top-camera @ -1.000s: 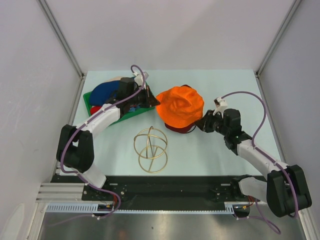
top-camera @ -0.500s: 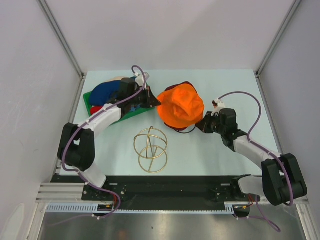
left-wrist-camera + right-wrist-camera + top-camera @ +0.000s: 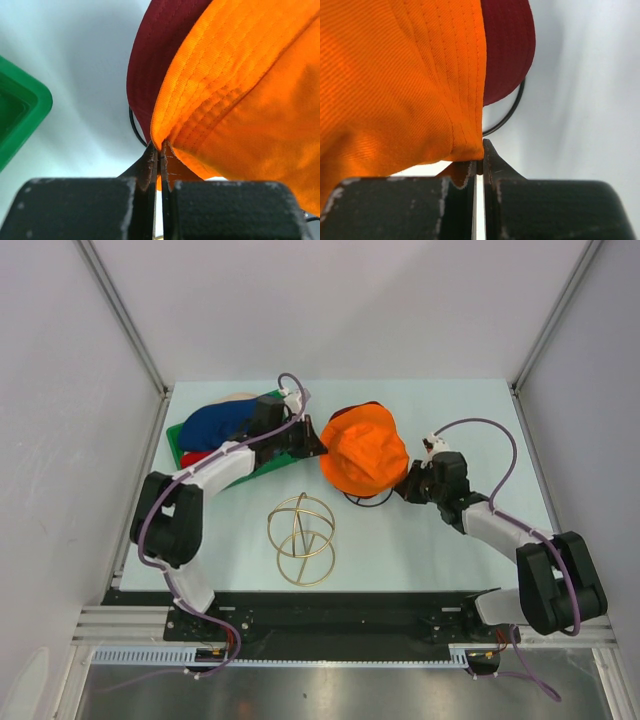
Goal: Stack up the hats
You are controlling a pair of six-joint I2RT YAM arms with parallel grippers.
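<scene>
The left gripper [image 3: 159, 150] is pressed together on the hem of the orange hat [image 3: 240, 85], whose cloth fans up and away from its tips. The right gripper [image 3: 481, 151] is pinched the same way on the opposite hem. The hat therefore spans between the two tools, with its long axis running from one set of tips across to the other. Neither arm is nearer, since each has hold of one end.

Just past each pinch, behind the orange brim, lies the maroon hat [image 3: 150, 60], and a thin black wire ring [image 3: 133, 125] curves by under its edge. From above, the orange hat covers nearly all of the maroon one; only a sliver shows on the far side. Whether the two touch I cannot tell.

I judge the coming move to be a joint lowering and letting go, which depends on the orange crown sitting square over the maroon.

Farther off, to the left of the left gripper's tips, a green tray [image 3: 25, 107] holds more hats, the navy hat [image 3: 215, 422] the plainest among them.
</scene>
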